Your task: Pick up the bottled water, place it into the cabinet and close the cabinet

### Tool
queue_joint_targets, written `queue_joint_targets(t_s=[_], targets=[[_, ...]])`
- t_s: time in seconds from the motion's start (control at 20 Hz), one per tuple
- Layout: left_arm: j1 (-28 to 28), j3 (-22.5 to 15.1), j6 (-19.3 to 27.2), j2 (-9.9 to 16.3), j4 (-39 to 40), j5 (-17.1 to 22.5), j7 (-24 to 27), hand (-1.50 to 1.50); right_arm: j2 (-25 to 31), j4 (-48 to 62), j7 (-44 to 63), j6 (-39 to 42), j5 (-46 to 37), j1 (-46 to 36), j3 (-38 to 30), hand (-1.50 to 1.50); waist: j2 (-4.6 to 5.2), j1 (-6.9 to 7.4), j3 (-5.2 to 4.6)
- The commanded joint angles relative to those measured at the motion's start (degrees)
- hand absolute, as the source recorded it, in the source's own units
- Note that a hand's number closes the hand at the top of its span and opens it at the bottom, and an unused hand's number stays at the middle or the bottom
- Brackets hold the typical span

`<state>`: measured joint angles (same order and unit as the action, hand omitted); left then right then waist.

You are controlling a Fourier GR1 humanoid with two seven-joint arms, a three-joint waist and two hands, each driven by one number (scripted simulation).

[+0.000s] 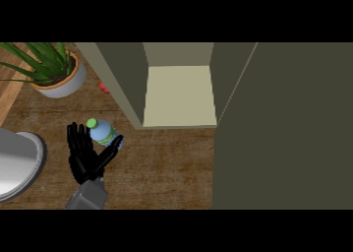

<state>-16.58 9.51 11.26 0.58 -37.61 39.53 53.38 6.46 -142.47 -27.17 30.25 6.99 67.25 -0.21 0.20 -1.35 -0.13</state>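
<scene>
The left hand (88, 152) is at the bottle (102, 132), fingers extended along its left side and thumb against its right. The fingers are only slightly bent, so whether they have closed on the bottle cannot be judged with certainty; the hand reads as a wide bracket, not a closed grasp. The right hand does not show.

The bottle stands on the worktop (164, 167), left of centre, just outside the front left corner of the cabinet (179, 93). The cabinet is open, its pale shelf visible, and its door (288, 128) is swung out to cover the worktop's right side.

Risks from this position:
- Slip. If the hand lifts before the fingers wrap the bottle, the smooth round body may slide out or tip.
- Collision. The cabinet's left wall is near the bottle; a direct path to the shelf could strike that wall or its front edge.
- Contact with neighbours. The potted plant (52, 69) at the rear left and the grey round object (12, 165) at the left edge bound the space for withdrawal.

Bottle appearance: small, pale blue translucent body, green cap, green band at mid-height. It appears tilted, cap towards the rear left.

A small red item (104, 87) lies behind the cabinet's left wall, mostly hidden.
</scene>
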Motion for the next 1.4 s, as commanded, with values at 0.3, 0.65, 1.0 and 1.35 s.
queue_joint_targets(t_s=[0.3, 0.65, 1.0, 1.35], targets=[[-6.15, 0.64, -4.13, -0.54, 9.39, 3.44, 7.18, 1.5, 0.99, -5.98, 3.9, 1.73, 7.13, 0.35, -4.33, -1.5, 0.05, 0.25, 0.02], [-8.46, -0.05, 1.34, -0.54, 8.32, 2.68, 12.97, 1.5, -1.85, -7.33, 4.6, 1.24, 6.5, 1.5, -1.47, -1.5, -0.02, 0.25, 0.02], [-4.01, -12.72, -17.09, 0.67, 4.05, -9.19, 1.57, 1.5, -1.46, -5.72, 1.38, 2.2, 3.9, 2.31, -1.54, -1.5, -0.44, 1.09, 0.1], [1.15, -17.88, -15.17, 2.64, -12.36, -10.9, -6.59, 1.5, -2.81, -6.47, 3.15, 0.54, 3.72, 1.02, -1.15, -1.5, -0.71, 2.24, 0.21]])
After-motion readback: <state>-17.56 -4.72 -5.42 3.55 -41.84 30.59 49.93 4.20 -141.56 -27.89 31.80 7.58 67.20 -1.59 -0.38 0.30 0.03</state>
